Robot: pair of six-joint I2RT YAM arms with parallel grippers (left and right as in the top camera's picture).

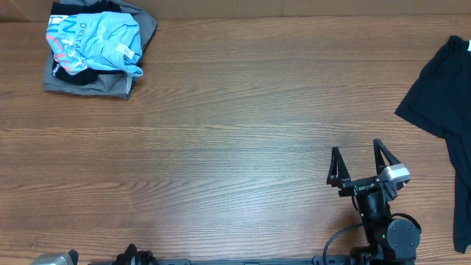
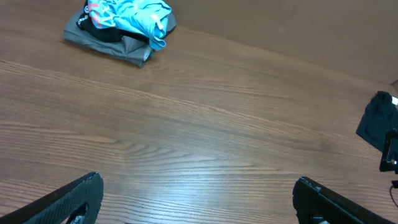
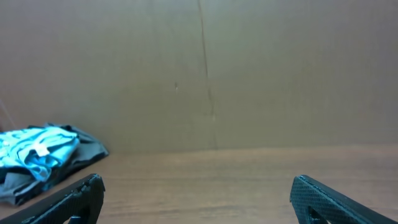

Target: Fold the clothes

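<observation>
The black right arm (image 1: 384, 221) has a silver wrist block (image 1: 395, 174), a black cable (image 1: 335, 237) and a black gripper (image 1: 356, 149).

Right gripper (image 1: 357, 153): jaws are held spread wide (nothing gripped). Left gripper (image 2: 198, 180): jaws are likewise held apart, empty.

A light blue T-shirt (image 1: 99, 40) lies loosely bunched in the far left corner of the worktop (image 1: 221, 147); white lettering and red-orange print show along its left side, and a small white label faces up near its right edge; it rests on top of a grey garment (image 1: 88, 82), which lies flat and folded into a rough rectangle, its edges showing beneath the blue cloth; well apart, at the far right edge, a black garment (image 1: 441, 88) lies spread and unfolded, one corner pointing left, the rest running out of view.
</observation>
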